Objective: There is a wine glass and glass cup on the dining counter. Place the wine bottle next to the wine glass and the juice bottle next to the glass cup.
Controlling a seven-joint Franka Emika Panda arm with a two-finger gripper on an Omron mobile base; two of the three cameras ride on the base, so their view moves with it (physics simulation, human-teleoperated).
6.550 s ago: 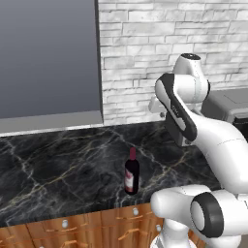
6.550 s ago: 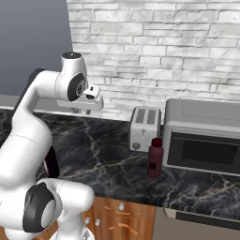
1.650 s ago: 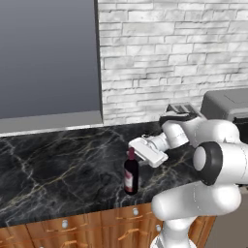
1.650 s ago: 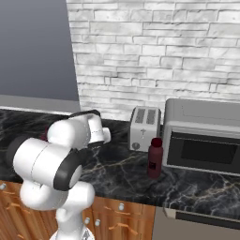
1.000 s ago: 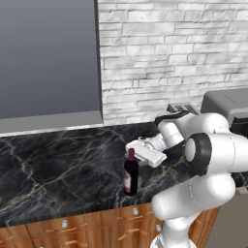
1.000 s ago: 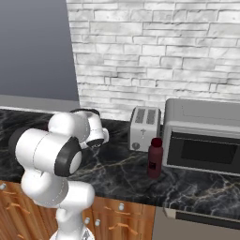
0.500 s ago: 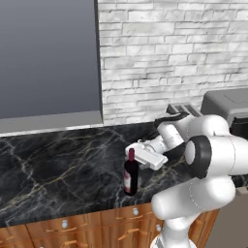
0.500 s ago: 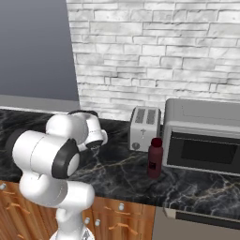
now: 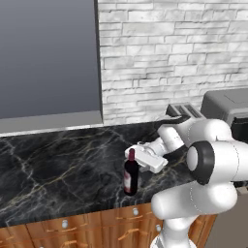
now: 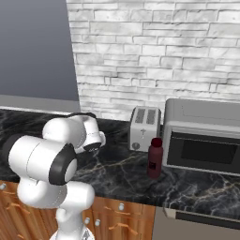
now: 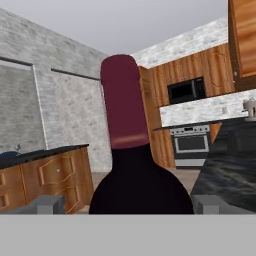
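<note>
The gripper [image 9: 137, 156] reaches level toward the wine bottle [image 9: 130, 173], its jaws spread to either side of the bottle's shoulder with nothing yet clamped; in the hand view the dark red capsule and black shoulder of the wine bottle [image 11: 134, 160] loom between the fingertips [image 11: 49, 203]. The bottle stands upright near the front edge of the black marble counter [image 9: 58, 164]. It looks tall, top-heavy, smooth and breakable, so a firm hold low on the neck or at the shoulder seems safest. The juice bottle [image 10: 155, 158] stands farther along, in front of the toaster [image 10: 144, 127] and microwave [image 10: 206, 136].
</note>
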